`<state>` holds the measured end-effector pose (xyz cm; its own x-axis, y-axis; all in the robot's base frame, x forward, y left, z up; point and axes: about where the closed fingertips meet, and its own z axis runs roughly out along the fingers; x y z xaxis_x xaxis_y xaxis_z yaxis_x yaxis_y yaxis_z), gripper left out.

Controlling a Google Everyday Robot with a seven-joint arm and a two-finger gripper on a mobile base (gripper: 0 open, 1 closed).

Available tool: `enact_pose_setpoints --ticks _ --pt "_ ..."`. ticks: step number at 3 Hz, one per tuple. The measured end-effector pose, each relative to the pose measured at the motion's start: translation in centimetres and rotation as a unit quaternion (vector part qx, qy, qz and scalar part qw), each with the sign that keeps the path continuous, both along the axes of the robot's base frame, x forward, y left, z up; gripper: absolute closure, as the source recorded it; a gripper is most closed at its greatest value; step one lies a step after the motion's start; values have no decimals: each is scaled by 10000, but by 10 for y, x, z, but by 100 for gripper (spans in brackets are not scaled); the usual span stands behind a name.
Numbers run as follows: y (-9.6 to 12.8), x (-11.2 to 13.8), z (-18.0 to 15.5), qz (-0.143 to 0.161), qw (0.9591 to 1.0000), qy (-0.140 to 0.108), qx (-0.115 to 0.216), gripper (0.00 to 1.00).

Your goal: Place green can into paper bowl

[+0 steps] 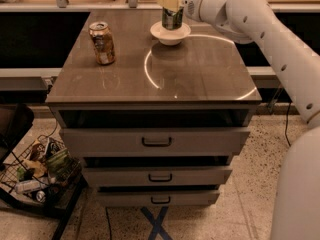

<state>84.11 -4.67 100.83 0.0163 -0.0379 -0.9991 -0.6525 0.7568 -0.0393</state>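
Observation:
The green can (172,18) stands upright over the middle of the off-white paper bowl (170,33) at the back of the brown cabinet top (200,74). I cannot tell whether its base touches the bowl. My gripper (171,3) reaches in from the right and is shut on the can's upper part, with a pale finger (169,1) across its front. The white arm (250,19) runs off to the right.
An orange-brown can (102,43) stands upright at the back left of the top. A bright curved reflection (150,71) lies on the surface. Three drawers with handles (156,142) sit below. A wire basket of clutter (37,176) stands on the floor at left.

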Motion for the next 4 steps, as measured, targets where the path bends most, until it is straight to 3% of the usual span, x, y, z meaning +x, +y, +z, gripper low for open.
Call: enact_pose_setpoints --ticks 2,4 --pt "21 24 -4 52 9999 -134 -4 100" --pt "28 47 -14 52 9998 -181 -82 100"
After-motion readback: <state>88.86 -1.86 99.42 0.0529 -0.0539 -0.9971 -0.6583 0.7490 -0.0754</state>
